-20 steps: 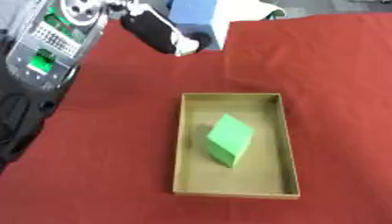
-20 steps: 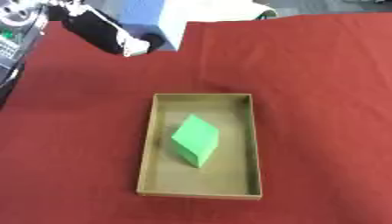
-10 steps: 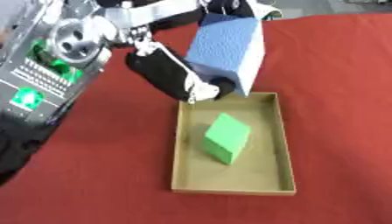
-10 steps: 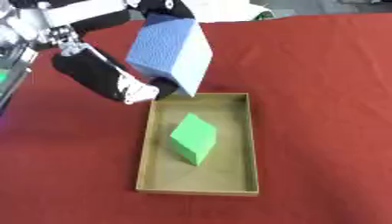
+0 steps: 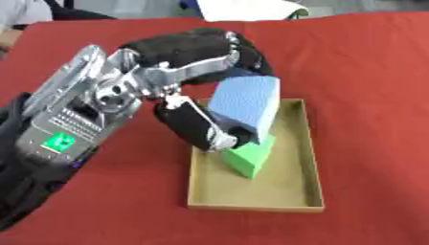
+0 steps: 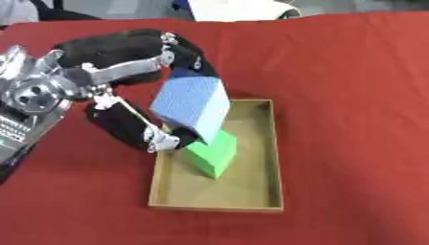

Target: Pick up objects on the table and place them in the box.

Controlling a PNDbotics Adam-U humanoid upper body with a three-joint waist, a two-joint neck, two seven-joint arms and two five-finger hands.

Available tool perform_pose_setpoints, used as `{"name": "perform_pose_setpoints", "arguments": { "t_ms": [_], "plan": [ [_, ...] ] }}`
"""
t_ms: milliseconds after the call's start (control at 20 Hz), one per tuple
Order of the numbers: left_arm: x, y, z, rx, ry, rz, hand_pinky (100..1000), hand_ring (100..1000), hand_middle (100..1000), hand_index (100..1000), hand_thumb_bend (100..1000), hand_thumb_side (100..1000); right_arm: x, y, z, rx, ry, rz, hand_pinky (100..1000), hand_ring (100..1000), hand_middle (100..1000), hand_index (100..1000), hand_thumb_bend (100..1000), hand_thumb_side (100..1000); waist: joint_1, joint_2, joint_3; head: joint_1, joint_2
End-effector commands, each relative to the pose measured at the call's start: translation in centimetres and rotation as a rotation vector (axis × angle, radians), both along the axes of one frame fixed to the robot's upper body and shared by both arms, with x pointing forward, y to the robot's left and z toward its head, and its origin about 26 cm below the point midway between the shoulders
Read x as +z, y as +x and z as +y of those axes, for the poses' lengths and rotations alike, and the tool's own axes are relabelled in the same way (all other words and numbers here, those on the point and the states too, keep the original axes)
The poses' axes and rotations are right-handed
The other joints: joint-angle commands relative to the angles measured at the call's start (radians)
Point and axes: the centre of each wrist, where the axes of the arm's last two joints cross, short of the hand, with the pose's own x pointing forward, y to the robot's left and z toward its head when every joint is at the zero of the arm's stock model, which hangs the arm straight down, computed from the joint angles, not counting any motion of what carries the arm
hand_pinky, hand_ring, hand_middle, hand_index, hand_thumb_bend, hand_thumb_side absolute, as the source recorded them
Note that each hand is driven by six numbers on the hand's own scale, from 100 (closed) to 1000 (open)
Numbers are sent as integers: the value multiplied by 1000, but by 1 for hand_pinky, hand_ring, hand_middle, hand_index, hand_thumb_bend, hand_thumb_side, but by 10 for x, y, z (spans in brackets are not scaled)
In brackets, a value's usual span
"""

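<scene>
Left eye view: our left hand (image 5: 197, 103) clasps the blue block (image 5: 247, 103), which could topple off the green block (image 5: 250, 158) beneath it in the box (image 5: 311, 162).

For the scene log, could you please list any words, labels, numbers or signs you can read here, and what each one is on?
No text here can be read.
Green patch on the left arm's casing: a mark shows on it, too blurred to read.
Blue block held by the left hand, green block, box, red tablecloth: no markings visible.
</scene>
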Motion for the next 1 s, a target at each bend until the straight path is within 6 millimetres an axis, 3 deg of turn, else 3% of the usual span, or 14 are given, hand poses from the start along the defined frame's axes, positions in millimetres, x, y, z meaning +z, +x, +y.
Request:
{"name": "perform_pose_setpoints", "arguments": {
  "t_ms": [50, 600, 950, 1000],
  "plan": [
    [0, 2, -3, 0, 6, -27, 711, 690, 552, 695, 100, 167, 9, -6, -2, -8, -7, -35, 744, 726, 678, 840, 100, 875, -4, -17, -4, 5, -3],
    [-23, 23, -13, 26, -19, 22, 729, 711, 574, 717, 110, 227, 5, -7, -3, -11, 4, -25, 743, 725, 678, 839, 100, 882, -5, -13, -11, 12, -11],
    [-47, 47, -10, 67, 19, 48, 776, 768, 640, 779, 210, 265, 5, -8, -2, -5, -1, -29, 744, 726, 679, 840, 100, 882, -9, -9, -14, 14, -14],
    [-49, 49, -10, 61, 26, 52, 789, 780, 664, 794, 245, 311, 5, -8, -1, -4, -2, -28, 744, 726, 679, 840, 100, 883, -9, -9, -14, 14, -15]
  ]
}}
